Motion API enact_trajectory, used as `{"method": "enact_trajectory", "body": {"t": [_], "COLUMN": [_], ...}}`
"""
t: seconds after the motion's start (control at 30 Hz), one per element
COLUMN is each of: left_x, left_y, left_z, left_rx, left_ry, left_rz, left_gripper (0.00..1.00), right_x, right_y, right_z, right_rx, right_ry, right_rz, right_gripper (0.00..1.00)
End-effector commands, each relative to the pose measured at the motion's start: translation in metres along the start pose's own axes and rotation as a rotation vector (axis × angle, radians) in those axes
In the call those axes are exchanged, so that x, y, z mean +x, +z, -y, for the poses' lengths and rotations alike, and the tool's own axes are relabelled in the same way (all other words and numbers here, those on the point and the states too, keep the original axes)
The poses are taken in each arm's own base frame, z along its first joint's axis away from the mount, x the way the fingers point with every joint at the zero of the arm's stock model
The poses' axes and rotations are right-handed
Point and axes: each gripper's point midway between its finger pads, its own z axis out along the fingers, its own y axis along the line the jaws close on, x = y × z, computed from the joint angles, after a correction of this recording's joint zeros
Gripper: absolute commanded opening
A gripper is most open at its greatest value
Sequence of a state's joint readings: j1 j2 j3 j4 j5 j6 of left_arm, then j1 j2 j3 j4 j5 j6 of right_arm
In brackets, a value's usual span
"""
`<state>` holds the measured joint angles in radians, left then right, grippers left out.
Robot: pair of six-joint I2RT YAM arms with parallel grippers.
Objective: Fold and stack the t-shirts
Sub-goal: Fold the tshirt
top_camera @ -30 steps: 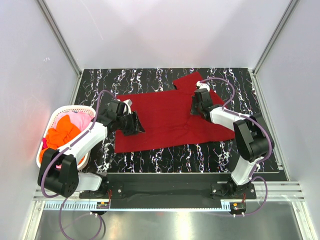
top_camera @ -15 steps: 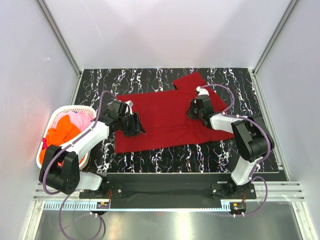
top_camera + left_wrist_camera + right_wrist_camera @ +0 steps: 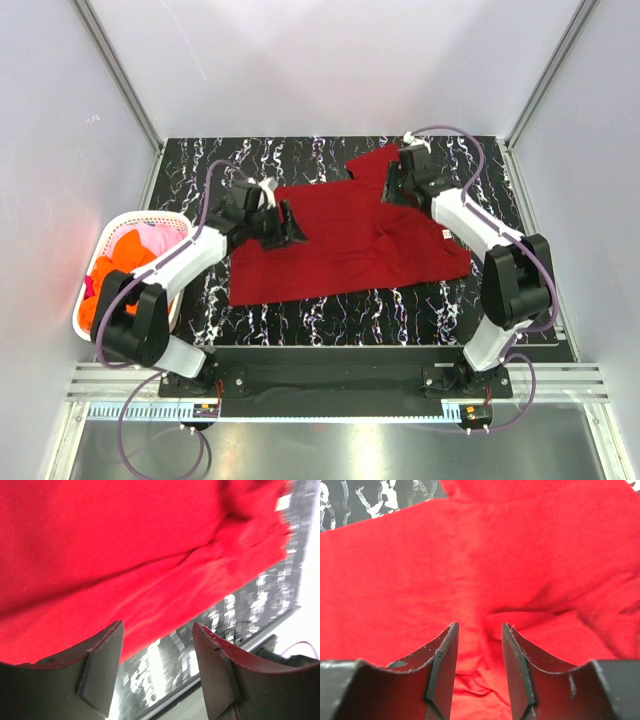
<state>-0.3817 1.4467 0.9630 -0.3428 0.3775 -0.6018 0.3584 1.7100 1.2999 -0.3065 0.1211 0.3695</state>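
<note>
the red shirt (image 3: 340, 245) lies spread on the table (image 3: 300, 150), rumpled at its right side. the left gripper (image 3: 290, 228) is over its left half and the right gripper (image 3: 398, 188) is over its far right sleeve, both parted and empty. left of it, the basket (image 3: 150, 215) holds an orange shirt (image 3: 125, 268) and a pink shirt (image 3: 160, 240).

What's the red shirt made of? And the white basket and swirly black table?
The red shirt looks like soft matte cloth: it wrinkles and lies limp. The white basket looks like plastic, with a thin stiff rim. The table has a black marble pattern; real stone or printed, hard to say.
</note>
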Motion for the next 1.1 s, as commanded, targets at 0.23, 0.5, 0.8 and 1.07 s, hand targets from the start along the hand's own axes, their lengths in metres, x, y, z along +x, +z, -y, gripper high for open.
{"method": "enact_trajectory", "body": {"t": [0.23, 0.5, 0.8, 1.07], "left_x": [-0.051, -0.056, -0.056, -0.045], "left_y": [0.061, 0.124, 0.175, 0.207], "left_z": [0.108, 0.126, 0.137, 0.146], "left_rx": [0.339, 0.382, 0.405, 0.403], "left_ry": [0.074, 0.013, -0.008, 0.014], "left_rz": [0.112, 0.145, 0.115, 0.092], "left_gripper": [0.64, 0.64, 0.63, 0.6], "right_x": [0.005, 0.001, 0.015, 0.026], "right_y": [0.024, 0.047, 0.068, 0.076], "right_z": [0.065, 0.093, 0.098, 0.096], "right_rx": [0.005, 0.038, 0.024, 0.015], "right_ry": [0.093, 0.187, 0.24, 0.296], "right_rz": [-0.276, -0.32, -0.383, -0.416], "right_gripper": [0.48, 0.46, 0.46, 0.47]}}
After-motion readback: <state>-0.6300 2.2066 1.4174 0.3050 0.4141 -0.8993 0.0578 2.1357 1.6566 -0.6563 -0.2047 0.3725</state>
